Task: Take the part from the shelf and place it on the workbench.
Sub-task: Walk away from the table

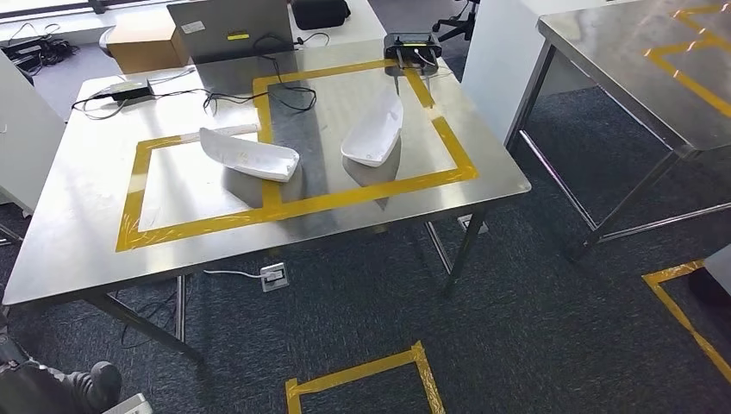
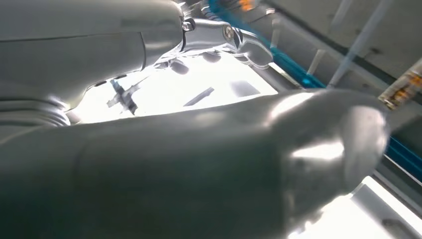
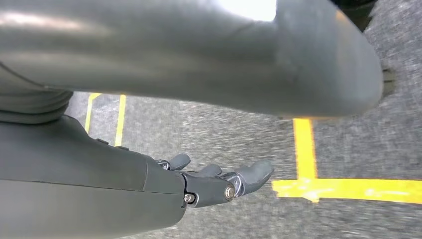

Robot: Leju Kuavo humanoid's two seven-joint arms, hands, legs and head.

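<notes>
- White parts [image 1: 250, 155] [image 1: 374, 134] lie on steel bench [image 1: 78, 233], inside yellow tape.
- Right robot hand [image 3: 219, 181]: fingers apart, empty, over carpet.
- Left robot hand [image 2: 234, 42]: state unclear.

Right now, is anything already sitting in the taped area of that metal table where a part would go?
Yes: two white curved plastic shells lie inside the yellow tape rectangles on the steel workbench.

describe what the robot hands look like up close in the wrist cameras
The right robot hand has a smooth matte grey shell, a thick grey rounded thumb and darker grey fingers joined by small silver screws. The left robot hand shows the same smooth grey casing, a thick glossy grey thumb and shiny metal-looking finger links with screw heads. No markings are visible on the hands.
</notes>
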